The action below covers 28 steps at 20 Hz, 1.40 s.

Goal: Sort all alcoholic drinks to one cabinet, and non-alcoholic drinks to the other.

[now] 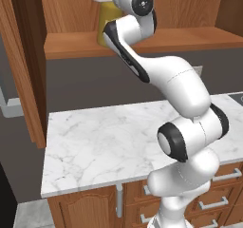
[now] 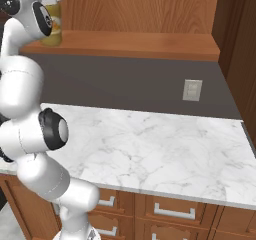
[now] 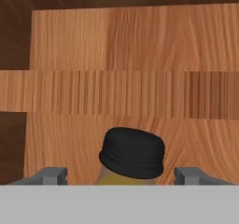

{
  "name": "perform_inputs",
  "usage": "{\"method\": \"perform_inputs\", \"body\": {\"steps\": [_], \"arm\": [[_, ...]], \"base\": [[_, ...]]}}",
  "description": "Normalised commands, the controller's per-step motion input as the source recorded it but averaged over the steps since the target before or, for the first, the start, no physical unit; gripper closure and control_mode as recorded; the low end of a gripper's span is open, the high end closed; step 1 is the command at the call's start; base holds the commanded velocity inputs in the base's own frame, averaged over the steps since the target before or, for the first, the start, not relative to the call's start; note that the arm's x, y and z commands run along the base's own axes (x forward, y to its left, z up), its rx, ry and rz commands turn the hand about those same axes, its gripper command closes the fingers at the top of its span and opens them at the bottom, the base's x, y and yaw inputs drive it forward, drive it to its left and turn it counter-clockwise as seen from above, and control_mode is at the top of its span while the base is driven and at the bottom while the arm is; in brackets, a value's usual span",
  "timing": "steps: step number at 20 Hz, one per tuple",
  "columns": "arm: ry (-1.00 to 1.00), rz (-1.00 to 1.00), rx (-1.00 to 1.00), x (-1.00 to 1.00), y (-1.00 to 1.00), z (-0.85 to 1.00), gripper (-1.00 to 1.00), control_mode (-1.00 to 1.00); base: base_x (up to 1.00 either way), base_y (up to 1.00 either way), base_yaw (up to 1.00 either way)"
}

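Juice bottle [image 3: 132, 154], bulky and likely slick, stands on cabinet shelf [image 1: 156, 39]; gripper [image 3: 121, 174] straddles its cap with jaws spread, released; body offers surest hold.

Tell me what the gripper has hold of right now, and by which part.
Nothing is clearly held. The gripper stands open above the orange-yellow juice bottle on the cabinet shelf, its fingers wide on either side of the black cap, not touching it.
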Motion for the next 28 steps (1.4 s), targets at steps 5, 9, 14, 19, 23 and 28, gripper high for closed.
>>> {"method": "perform_inputs", "body": {"steps": [5, 9, 14, 19, 23, 28], "arm": [[-0.02, 0.0, 0.0, 0.33, 0.0, -0.11, 1.0, -1.0], [-0.07, 0.0, 0.0, 0.42, 0.0, 0.0, 1.0, -1.0], [-0.07, 0.0, 0.0, 0.42, 0.02, -0.01, 1.0, -1.0], [-0.01, 0.0, 0.0, 0.2, 0.03, -0.18, 1.0, -1.0], [0.05, 0.0, -0.03, 0.17, 0.21, -0.35, -1.0, -1.0], [0.05, 0.0, 0.0, 0.12, 0.08, -0.15, -1.0, -1.0]], "base": [[0.0, 0.0, 0.0], [0.0, 0.0, 0.0], [0.0, 0.0, 0.0], [0.0, 0.0, 0.0], [0.0, 0.0, 0.0], [0.0, 0.0, 0.0]]}}
